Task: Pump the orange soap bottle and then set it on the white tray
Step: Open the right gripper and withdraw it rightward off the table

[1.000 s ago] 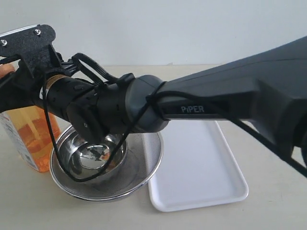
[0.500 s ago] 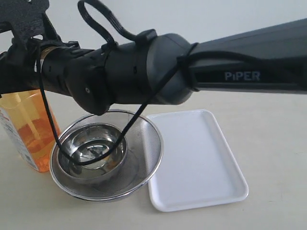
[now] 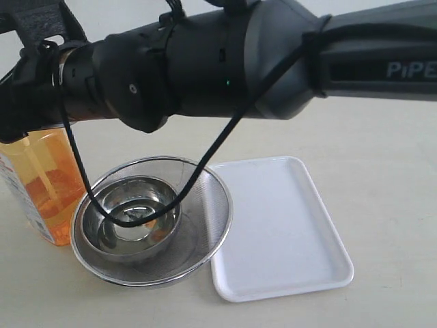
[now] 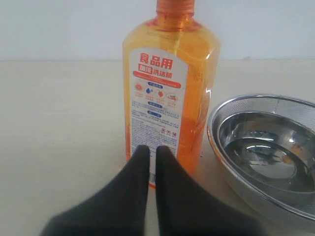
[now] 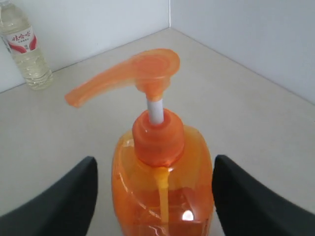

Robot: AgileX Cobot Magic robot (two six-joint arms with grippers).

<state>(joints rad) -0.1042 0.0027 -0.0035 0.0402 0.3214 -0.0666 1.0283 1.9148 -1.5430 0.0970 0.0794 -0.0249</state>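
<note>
Bottle: stands on the table, at the left of the exterior view, just beside the strainer and well apart from the tray.
Bottle and right pincer: the pincer hangs over the bottle top with its fingers spread wide, one on either side of the shoulders; neither touches the plastic.
Bottle and left pincer: it sits low in front of the label, fingers pressed together with nothing between them, tips near the bottle's lower face.
Bottle axis: upright, long axis vertical, pump stem raised.
Spout: juts out sideways, roughly toward a clear water bottle by the wall.
Bottle contents: orange liquid, with a dip tube showing inside.
Strainer: round steel mesh, holding a smaller shiny steel bowl; whether the bowl holds liquid cannot be told.
Cable: a black loop from the right arm dangles over the bowl.
Tray: flat, right of the strainer, whose rim overlaps the tray's left edge.
</note>
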